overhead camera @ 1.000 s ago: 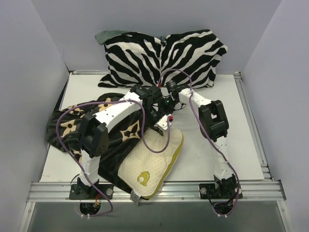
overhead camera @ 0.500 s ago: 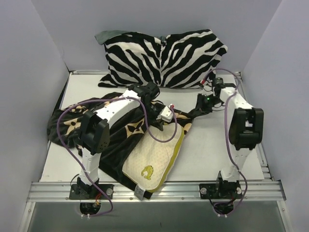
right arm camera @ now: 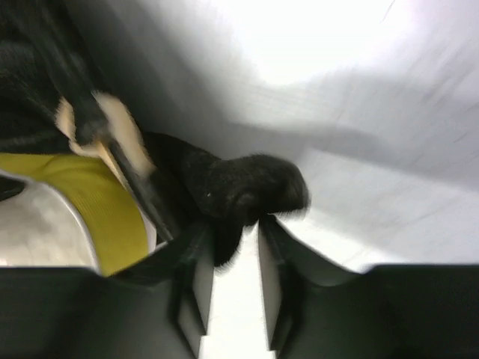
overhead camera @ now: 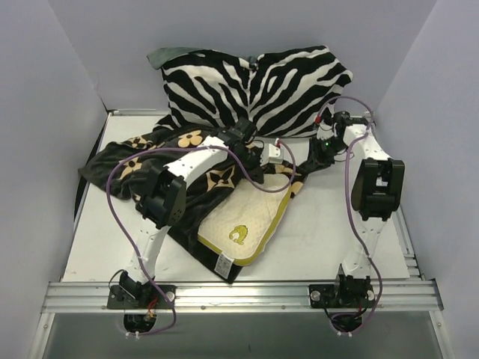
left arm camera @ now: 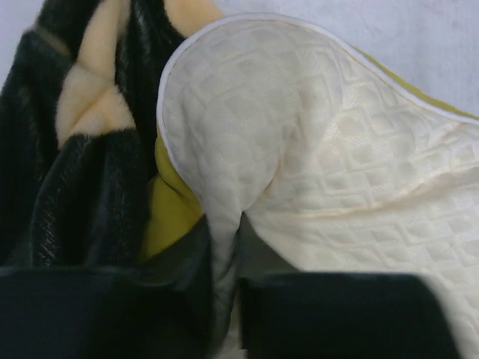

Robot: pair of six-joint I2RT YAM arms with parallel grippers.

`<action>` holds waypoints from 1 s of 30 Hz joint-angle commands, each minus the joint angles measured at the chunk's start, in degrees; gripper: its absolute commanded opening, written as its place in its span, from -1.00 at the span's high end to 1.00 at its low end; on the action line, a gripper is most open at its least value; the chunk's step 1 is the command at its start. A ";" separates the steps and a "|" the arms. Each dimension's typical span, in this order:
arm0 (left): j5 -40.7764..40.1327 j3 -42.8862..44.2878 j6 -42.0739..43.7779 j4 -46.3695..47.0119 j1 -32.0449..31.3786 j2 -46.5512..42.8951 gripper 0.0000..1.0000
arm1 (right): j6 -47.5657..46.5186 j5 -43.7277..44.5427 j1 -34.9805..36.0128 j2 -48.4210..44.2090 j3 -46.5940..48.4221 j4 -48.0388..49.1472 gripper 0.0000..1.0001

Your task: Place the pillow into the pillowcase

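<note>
Within left hand [left arm camera: 224, 258], pillow [left arm camera: 337, 172] edge.

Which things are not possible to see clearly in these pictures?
1. Top view: the pillow's far end, covered by the pillowcase and the left arm.
2. Top view: print on the pillow's tag, too small.
3. Right wrist view: motion blur; how much pillowcase the right gripper pinches is unclear.
4. Left wrist view: the left gripper's fingers, cut off by the bottom edge.

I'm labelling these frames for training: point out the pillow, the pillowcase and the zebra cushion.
pillow [overhead camera: 253, 212], top view, quilted cream face.
pillowcase [overhead camera: 123, 155], top view, flowered left part.
zebra cushion [overhead camera: 254, 82], top view, striped middle.
</note>
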 commanded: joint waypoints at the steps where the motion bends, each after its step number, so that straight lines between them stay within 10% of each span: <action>1: -4.73 6.25 -12.00 4.41 1.99 -0.64 0.28 | 3.63 3.70 -0.64 1.74 8.55 -4.28 0.34; 3: -4.98 7.84 -18.92 4.41 2.08 -3.09 0.00 | 5.13 4.84 -1.07 0.34 8.83 -4.54 -0.34; 5: -7.35 8.73 -22.99 4.23 2.25 -5.55 -0.11 | 6.36 4.06 -2.21 -4.04 6.46 -5.07 -0.55; 8: -12.62 5.76 -28.45 3.71 2.61 -11.18 -0.45 | 10.57 -4.10 -3.62 -11.86 -2.22 -4.90 -0.63; 14: -26.87 0.21 -28.82 1.87 2.61 -14.01 -0.43 | 21.21 -19.15 -0.04 -19.09 -23.41 3.42 -0.61; 23: -28.11 10.30 -27.49 -5.51 2.43 -0.92 -0.44 | 32.73 -20.30 9.29 -14.79 -32.75 22.07 -0.51; 30: -19.43 11.81 -26.70 -7.63 2.52 1.82 -0.44 | 33.53 -19.16 9.74 -11.71 -32.75 24.90 0.55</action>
